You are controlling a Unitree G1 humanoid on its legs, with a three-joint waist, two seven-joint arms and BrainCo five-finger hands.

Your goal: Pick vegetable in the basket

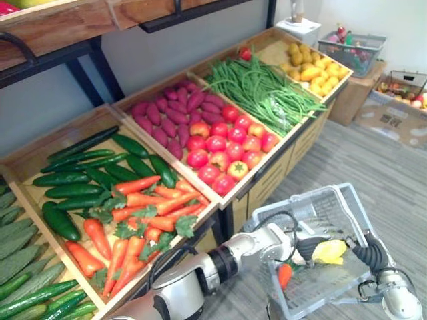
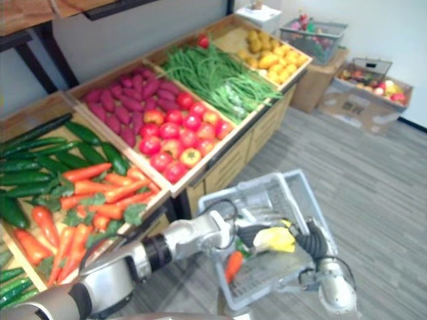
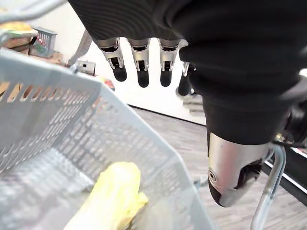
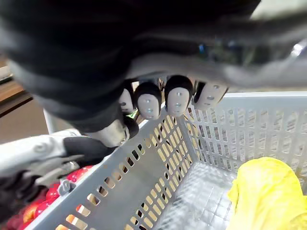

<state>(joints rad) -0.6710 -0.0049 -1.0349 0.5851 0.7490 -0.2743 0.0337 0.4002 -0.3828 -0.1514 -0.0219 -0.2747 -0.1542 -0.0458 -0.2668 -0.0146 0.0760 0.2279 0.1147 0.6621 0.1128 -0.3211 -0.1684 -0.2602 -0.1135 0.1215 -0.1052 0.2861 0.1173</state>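
Inside the grey basket (image 1: 319,203) lie 1 yellow vegetable (image 1: 329,251) and 1 carrot (image 1: 284,275). The left hand (image 3: 141,60) hangs above the basket, fingers straight and empty, covering part of the yellow vegetable. The right hand (image 4: 158,98) grips the basket by its handle with curled fingers; the contact itself is hidden.
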